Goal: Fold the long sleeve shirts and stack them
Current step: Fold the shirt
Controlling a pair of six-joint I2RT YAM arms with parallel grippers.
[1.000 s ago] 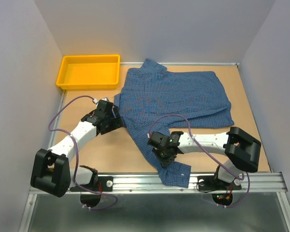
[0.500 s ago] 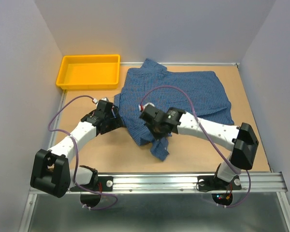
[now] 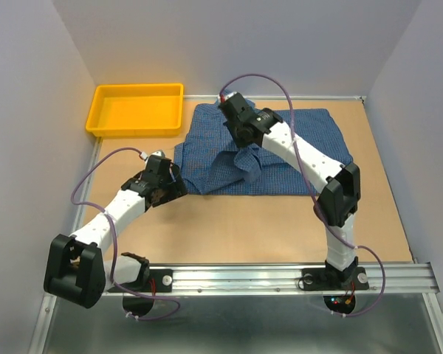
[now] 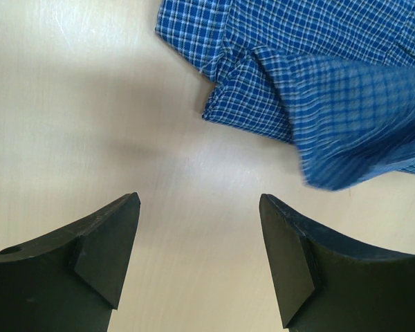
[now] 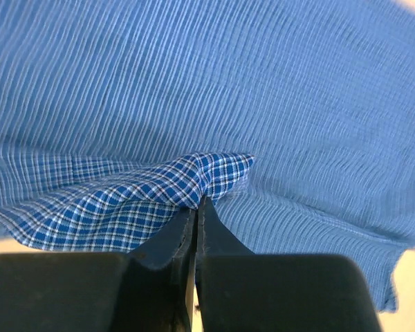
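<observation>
Right wrist: sleeve [image 5: 124,200] is clamped by right gripper [image 5: 197,207] over shirt [image 5: 263,83] body — left gripper [image 4: 199,207] is spread wide, shirt edge just ahead.

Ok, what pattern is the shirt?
The shirt is a blue-and-white small check, clearest in the left wrist view.

A flat tan wooden tabletop [image 3: 229,228] spreads beneath the jaws of the left gripper [image 4: 197,200], evenly lit, with one soft shadow just ahead of them. Plain pale lilac-grey walls [image 3: 29,110] close it in far ahead of the jaws and on both flanks, and a ribbed silver metal rail [image 3: 244,276] runs along the edge behind them. A shallow rectangular yellow plastic tray [image 3: 125,131] sits in the corner ahead and to their left.
</observation>
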